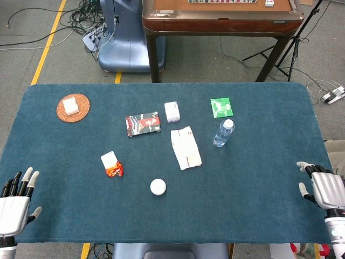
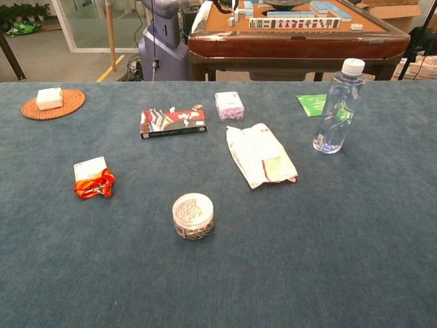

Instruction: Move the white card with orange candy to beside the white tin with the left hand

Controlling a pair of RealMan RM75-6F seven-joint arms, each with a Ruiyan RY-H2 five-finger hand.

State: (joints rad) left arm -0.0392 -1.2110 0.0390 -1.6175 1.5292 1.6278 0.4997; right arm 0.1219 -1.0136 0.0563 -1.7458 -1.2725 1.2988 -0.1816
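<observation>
The white card with orange candy [image 1: 111, 163] lies flat on the blue cloth left of centre, also seen in the chest view as the white card with orange candy [image 2: 93, 178]. The round white tin [image 1: 158, 187] sits to its right and nearer me; the chest view shows the tin [image 2: 192, 216] with a clear lid. My left hand [image 1: 16, 202] rests at the near left corner, fingers spread and holding nothing, well away from the card. At the near right edge my right hand [image 1: 322, 189] is likewise empty with fingers apart. Neither hand shows in the chest view.
A black and red box [image 1: 143, 123], a small white packet [image 1: 172, 111], a white pouch [image 1: 186, 147], a water bottle [image 1: 222, 133] and a green sachet [image 1: 221, 107] lie mid-table. A woven coaster [image 1: 73, 107] with a white block sits far left. A wooden table [image 1: 221, 19] stands beyond.
</observation>
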